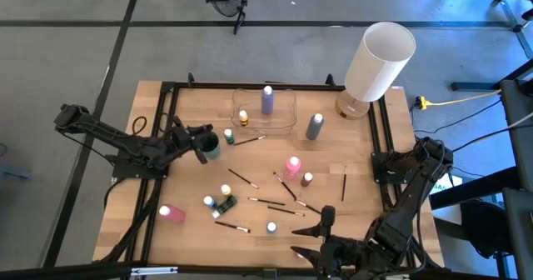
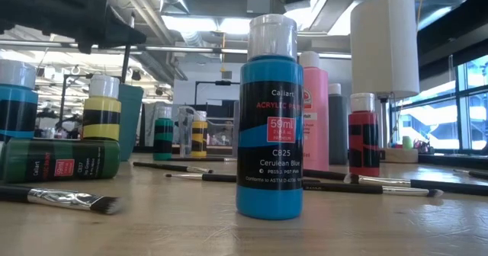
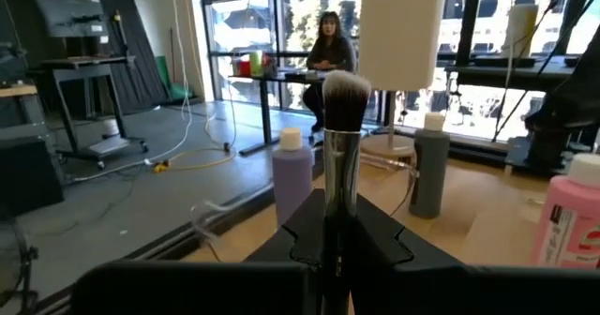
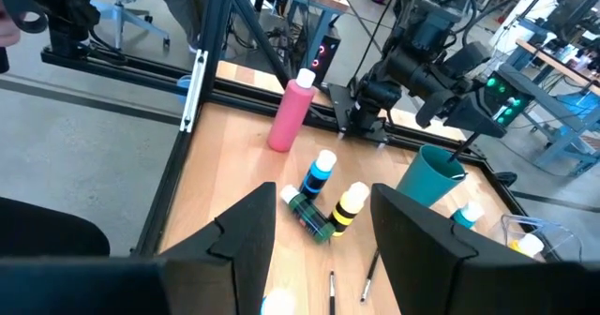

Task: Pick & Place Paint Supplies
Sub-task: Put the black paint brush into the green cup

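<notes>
Early going: only a purple bottle (image 1: 267, 99) and a small yellow one (image 1: 243, 117) standing in the clear tray (image 1: 287, 123), well beyond the left end effector (image 1: 202, 144). Left end effector clamped tight on a brush (image 3: 344, 118), pale bristles up, right over the teal cup (image 1: 210, 144). Right end effector (image 1: 326, 248) half-spread, empty, high by the tabletop (image 1: 366, 159) edge. Most bottles and brushes scattered between the two.
</notes>
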Robot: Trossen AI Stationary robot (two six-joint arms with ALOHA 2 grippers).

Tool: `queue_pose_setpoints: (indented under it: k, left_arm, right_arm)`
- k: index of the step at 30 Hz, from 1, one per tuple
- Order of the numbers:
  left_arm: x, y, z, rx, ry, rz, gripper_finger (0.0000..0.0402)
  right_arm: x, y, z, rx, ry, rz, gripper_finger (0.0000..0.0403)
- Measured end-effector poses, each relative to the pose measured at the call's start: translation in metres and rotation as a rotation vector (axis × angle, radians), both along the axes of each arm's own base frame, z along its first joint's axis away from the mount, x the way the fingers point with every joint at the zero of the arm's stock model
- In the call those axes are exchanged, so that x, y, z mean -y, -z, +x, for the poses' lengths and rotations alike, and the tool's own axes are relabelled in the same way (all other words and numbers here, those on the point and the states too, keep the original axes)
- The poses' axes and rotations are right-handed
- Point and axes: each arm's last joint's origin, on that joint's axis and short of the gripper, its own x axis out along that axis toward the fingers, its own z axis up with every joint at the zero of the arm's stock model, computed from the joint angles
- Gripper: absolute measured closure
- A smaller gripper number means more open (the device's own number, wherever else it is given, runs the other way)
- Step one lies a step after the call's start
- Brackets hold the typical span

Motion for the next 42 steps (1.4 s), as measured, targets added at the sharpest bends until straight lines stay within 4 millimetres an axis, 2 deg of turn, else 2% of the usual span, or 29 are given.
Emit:
queue_pose_setpoints:
  k: [11, 20, 24, 34, 42]
  left_arm:
    - [0.000, 0.004, 0.000, -0.031, -0.004, -0.003, 0.0384]
    - [0.000, 0.005, 0.000, -0.047, -0.004, 0.002, 0.0384]
    - [0.000, 0.006, 0.000, -0.051, -0.004, 0.004, 0.0384]
    - [-0.002, 0.022, -0.005, -0.015, -0.012, 0.010, 0.0384]
    - [-0.002, 0.024, -0.006, -0.019, -0.012, 0.014, 0.0384]
  right_arm:
    - [0.005, 0.001, 0.005, -0.004, 0.027, 0.016, 0.0225]
    - [0.012, 0.019, 0.011, -0.020, 0.054, -0.004, 0.0225]
    - [0.014, 0.019, 0.014, -0.019, 0.063, -0.002, 0.0225]
    - [0.014, 0.019, 0.014, -0.017, 0.062, 0.003, 0.0225]
    - [0.016, 0.019, 0.016, -0.018, 0.066, 0.001, 0.0225]
